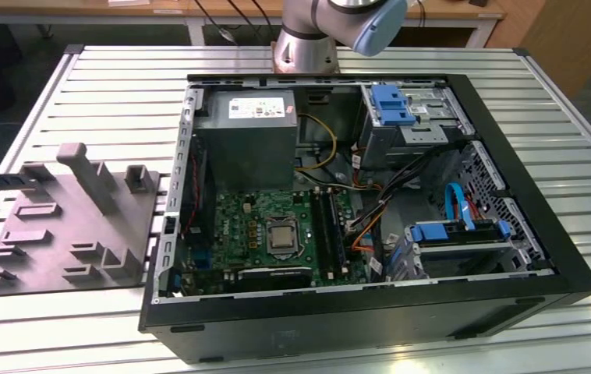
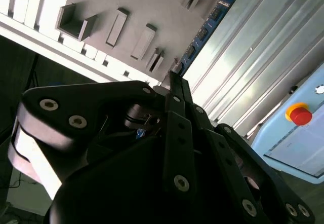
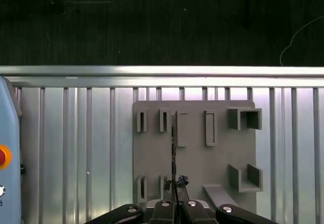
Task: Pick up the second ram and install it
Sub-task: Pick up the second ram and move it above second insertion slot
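The hand [image 3: 175, 196] points straight down, its fingers [image 2: 179, 100] pinched together on the second ram [image 2: 203, 32].

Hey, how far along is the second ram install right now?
Done: the grasp looks made. The gripper is shut on the second ram, seen edge-on in the first wrist view.
In hand: the stick sits over the grey fixture tray, lifted clear of it.
Left: the install itself. The stick is not at the motherboard yet.
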{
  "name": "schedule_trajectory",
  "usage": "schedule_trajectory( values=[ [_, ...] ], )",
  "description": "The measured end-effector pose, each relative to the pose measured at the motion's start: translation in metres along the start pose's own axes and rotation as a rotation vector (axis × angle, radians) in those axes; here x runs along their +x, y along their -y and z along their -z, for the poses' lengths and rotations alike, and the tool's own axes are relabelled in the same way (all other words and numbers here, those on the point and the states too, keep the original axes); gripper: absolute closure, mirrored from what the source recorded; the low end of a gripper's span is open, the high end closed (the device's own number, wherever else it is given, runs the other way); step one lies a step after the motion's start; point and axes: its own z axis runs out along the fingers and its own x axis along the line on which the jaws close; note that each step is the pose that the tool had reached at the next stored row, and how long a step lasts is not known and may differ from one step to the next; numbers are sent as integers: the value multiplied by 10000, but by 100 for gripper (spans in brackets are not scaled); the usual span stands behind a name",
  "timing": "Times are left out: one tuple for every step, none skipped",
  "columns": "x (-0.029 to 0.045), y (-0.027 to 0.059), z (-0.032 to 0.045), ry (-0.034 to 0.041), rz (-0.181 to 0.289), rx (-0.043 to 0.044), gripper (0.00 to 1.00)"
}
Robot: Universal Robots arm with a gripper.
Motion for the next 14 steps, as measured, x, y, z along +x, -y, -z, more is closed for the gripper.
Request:
schedule_trajectory(
  values=[
    [-1,0,35,0,0,0,89],
    [-2,0,68,0,0,1,89],
    [-3,0,106,0,1,0,89],
    [-4,0,140,0,1,0,89],
    [-5,0,172,0,0,0,89],
    [-6,0,202,-1,0,0,89],
    [-7,0,231,0,0,1,89],
    [-8,0,260,1,1,1,89],
    [-9,0,290,0,0,0,89],
    [-10,-1,318,-1,0,-1,89],
    [-10,-1,343,-1,0,0,89],
    [-11,-1,366,0,1,0,89],
    [-11,-1,380,0,1,1,89],
    [-11,-1,384,1,1,2,89]
  ],
)
